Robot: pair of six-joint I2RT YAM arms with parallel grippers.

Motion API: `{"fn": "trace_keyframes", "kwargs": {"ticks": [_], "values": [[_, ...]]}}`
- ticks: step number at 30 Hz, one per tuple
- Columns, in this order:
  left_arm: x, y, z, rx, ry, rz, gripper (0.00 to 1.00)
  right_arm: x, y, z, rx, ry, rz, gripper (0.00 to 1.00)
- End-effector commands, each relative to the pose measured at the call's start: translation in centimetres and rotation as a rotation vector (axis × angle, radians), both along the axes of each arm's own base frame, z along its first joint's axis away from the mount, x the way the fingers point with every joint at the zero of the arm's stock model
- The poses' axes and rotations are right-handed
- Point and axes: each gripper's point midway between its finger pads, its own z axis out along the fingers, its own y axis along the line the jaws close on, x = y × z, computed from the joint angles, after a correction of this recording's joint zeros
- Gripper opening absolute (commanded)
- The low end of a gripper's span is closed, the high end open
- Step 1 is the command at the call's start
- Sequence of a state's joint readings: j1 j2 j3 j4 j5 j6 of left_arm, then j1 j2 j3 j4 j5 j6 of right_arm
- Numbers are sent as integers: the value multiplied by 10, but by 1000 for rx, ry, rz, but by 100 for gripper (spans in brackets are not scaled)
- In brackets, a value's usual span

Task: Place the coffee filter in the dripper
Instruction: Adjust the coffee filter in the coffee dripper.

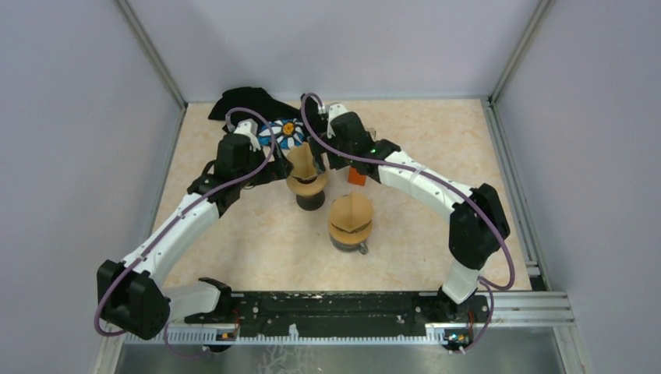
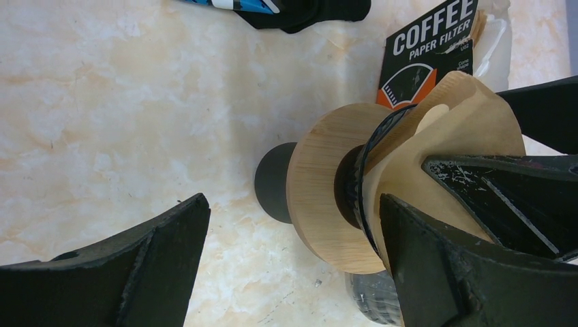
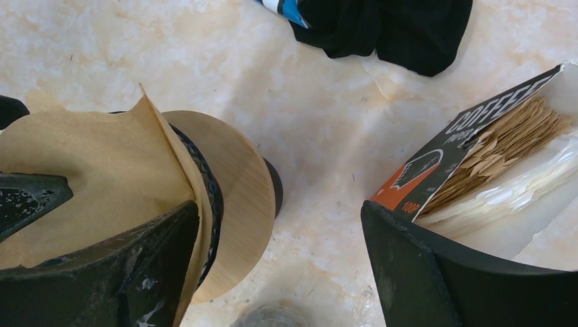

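A brown paper coffee filter [image 1: 300, 159] stands as a cone in a dripper [image 1: 307, 185] with a wooden collar and a black base at mid table. It also shows in the left wrist view [image 2: 470, 112] and in the right wrist view [image 3: 88, 160]. My left gripper [image 1: 282, 158] [image 2: 293, 204] is open, its right finger [image 2: 463, 272] against the filter. My right gripper [image 1: 321, 162] [image 3: 279, 211] is open, its left finger [image 3: 116, 272] inside the filter's mouth. The wooden collar [image 2: 327, 197] [image 3: 238, 197] lies between the fingers.
A second dripper with a filter in it [image 1: 350, 221] sits on a glass jar nearer the bases. An open box of coffee paper filters [image 3: 491, 146] [image 2: 429, 48] lies right of the dripper. A black cloth [image 1: 245, 103] and a blue-white item [image 1: 285, 132] lie at the back.
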State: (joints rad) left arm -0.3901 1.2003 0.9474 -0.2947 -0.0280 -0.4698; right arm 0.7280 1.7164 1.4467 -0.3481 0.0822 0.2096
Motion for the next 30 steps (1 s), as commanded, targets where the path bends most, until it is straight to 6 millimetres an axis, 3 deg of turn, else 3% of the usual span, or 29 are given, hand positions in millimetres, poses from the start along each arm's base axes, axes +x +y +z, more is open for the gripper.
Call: {"fn": "trace_keyframes", "kwargs": {"ticks": [1, 22, 24, 30], "values": [[4, -2, 17, -9, -37, -18, 99, 2, 1, 69, 105, -116, 16, 89], [11, -13, 25, -12, -27, -69, 99, 4, 6, 75, 118, -121, 29, 89], [12, -14, 21, -5, -12, -76, 99, 8, 8, 60, 92, -99, 24, 89], [11, -11, 9, 36, 37, -77, 99, 11, 9, 41, 62, -71, 18, 89]]}}
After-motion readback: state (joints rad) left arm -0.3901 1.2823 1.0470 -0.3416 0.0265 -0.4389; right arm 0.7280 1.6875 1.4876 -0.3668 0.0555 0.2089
